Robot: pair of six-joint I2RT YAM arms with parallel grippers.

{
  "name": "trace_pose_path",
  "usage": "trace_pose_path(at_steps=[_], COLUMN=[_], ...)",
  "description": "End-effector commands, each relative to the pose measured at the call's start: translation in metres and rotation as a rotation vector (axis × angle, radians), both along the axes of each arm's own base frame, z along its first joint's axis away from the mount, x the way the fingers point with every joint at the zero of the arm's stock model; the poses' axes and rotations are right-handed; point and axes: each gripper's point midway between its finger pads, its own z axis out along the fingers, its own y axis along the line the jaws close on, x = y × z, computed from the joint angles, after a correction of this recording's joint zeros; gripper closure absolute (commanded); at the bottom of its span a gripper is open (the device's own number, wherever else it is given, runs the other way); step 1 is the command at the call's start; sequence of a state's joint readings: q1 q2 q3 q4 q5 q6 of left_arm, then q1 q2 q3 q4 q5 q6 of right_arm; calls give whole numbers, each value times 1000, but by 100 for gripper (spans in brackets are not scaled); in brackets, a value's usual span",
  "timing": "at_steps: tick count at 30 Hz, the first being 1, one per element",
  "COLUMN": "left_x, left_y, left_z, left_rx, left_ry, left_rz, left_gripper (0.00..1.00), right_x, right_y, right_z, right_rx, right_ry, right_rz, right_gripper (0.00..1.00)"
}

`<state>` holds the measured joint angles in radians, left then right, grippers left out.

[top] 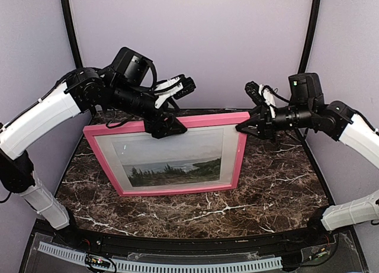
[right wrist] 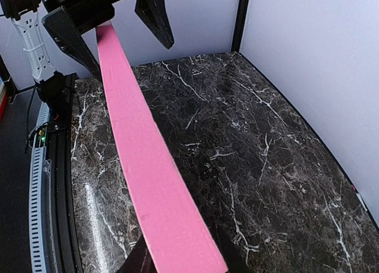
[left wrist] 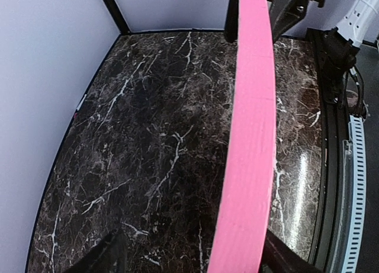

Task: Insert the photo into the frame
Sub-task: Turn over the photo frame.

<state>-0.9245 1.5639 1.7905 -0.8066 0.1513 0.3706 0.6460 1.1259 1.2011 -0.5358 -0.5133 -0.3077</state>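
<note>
You've got both arms reaching inward — L gripper (top: pixel 167 126) is letting go of the frame (top: pixel 177 190) top rail at centre, R gripper (top: pixel 246 127) pinches its upper-right corner; the photo (top: pixel 173 163) sits inside.

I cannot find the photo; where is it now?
In the top view, the photo sits inside the pink frame, held upright mid-table by the right gripper.

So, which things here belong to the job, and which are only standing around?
Belongs to the job:
- the frame, held upright on the table by the right arm
- the photo, showing inside the frame
- left gripper, on the top rail
- right gripper, at the top right corner

Only standing around:
- marble table
</note>
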Motion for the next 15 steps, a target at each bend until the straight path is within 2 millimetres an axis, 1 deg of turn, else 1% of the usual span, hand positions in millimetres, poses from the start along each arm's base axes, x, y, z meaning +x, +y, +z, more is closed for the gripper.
trace_pose_path(at_steps=[1,2,3,4,5,6,7,8,9,10,11,12,14,15], left_x=[19,25,27,31,31,36,35,39,38,41,38,39,35,31], left_y=[13,19,24,30,36,43,50,57,66,74,82,89,103,110], left_z=[21,23,35,42,55,62,74,80,91,97,106,110,126,126], left_rx=[-55,-52,-89,-101,-146,-161,-206,-223,-268,-285,-329,-346,-425,-440], left_ry=[-116,-146,-184,-214,-252,-281,-314,-340,-371,-394,-421,-438,-483,-491], left_rz=[113,158,180,219,245,289,312,356,384,430,452,483,526,536], left_gripper=[23,19,18,16,14,12,11,10,9,8,8,7,6,5], right_x=[5,8,13,18,23,28,33,38,44,50,55,61,73,80], right_y=[5,5,5,5,5,5,4,3,3,3,2,1,-1,-4], right_z=[10,8,7,5,4,2,-1,-3,-6,-9,-12,-14,-20,-23], right_rx=[18,12,8,3,3,1,-1,-1,-2,-2,2,5,17,23], right_ry=[-3,10,23,39,59,82,111,135,163,192,221,248,310,337], right_rz=[-19,-34,-54,-73,-94,-107,-121,-134,-147,-158,-168,-179,-201,-218], right_gripper=[100,100,100,100,100,100,100,100,100,100,100,100,100,100])
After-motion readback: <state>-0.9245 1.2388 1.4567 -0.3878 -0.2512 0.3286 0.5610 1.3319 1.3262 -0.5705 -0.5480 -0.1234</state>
